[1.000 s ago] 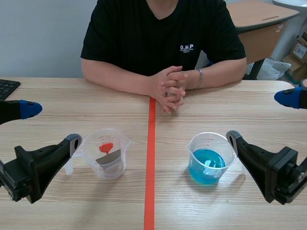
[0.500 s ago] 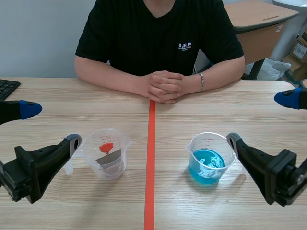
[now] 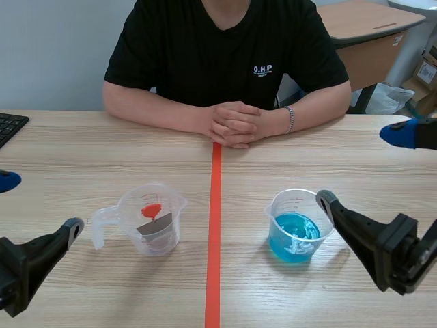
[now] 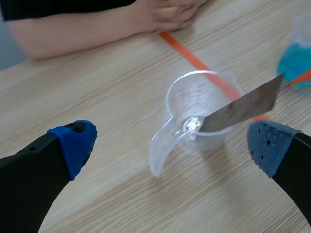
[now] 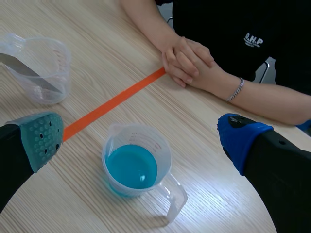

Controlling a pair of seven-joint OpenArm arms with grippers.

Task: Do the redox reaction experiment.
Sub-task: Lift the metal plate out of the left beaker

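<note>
A clear measuring cup stands left of the orange-red tape line, with a grey metal strip tipped in red leaning inside it. Right of the line stands a second clear cup holding blue liquid. My left gripper is open, low at the left and apart from the strip's cup, which lies ahead between its fingers; the strip pokes over the rim. My right gripper is open, one finger close beside the blue cup, which sits just ahead of it.
A person sits across the table with clasped hands resting at the far end of the tape line. A keyboard corner shows at the far left. In the right wrist view the strip's cup stands farther off to the side.
My left arm has drawn back toward the left edge, away from the strip's cup. The right gripper edged slightly toward the blue cup. The person's hands settled together.
</note>
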